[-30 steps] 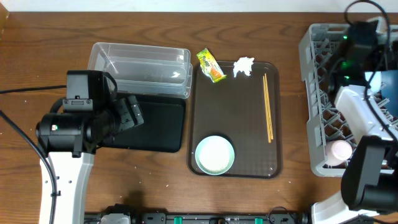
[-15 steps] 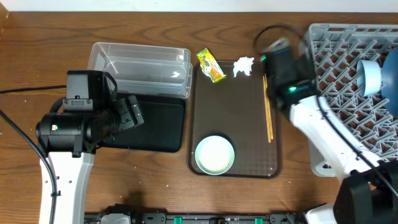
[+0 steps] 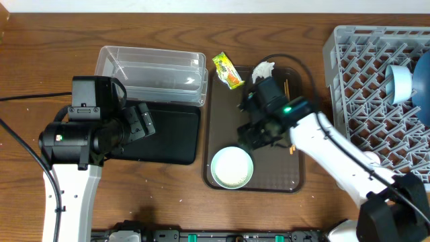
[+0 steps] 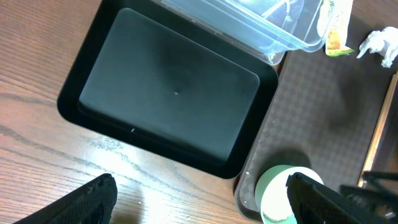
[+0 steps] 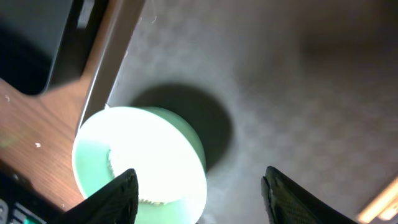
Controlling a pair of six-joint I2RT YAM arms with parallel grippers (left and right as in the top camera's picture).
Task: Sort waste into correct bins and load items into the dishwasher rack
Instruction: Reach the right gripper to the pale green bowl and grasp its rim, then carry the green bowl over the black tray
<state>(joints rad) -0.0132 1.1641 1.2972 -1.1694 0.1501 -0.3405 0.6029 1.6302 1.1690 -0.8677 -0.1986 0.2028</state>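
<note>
Jaws apart, the right gripper (image 5: pixel 199 193) is hovering over the pale green bowl (image 3: pixel 232 167) on the tray (image 3: pixel 282 178), one blue bowl (image 3: pixel 398 82) already in the rack (image 3: pixel 356 74), wrapper (image 3: pixel 228 70), tissue (image 3: pixel 263 72) and chopsticks (image 3: pixel 287 87) waiting, left gripper (image 4: pixel 205 202) gaping wide.

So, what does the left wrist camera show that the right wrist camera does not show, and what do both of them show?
Only the left wrist view shows the clear tub, the snack wrapper, the crumpled tissue and the open left gripper. Only the right wrist view clearly shows the right gripper, its fingers apart and close to the bowl's rim, gripping nothing. Both show the pale green bowl standing on the brown serving tray, part of the black tray beside it, and the wooden table.
</note>
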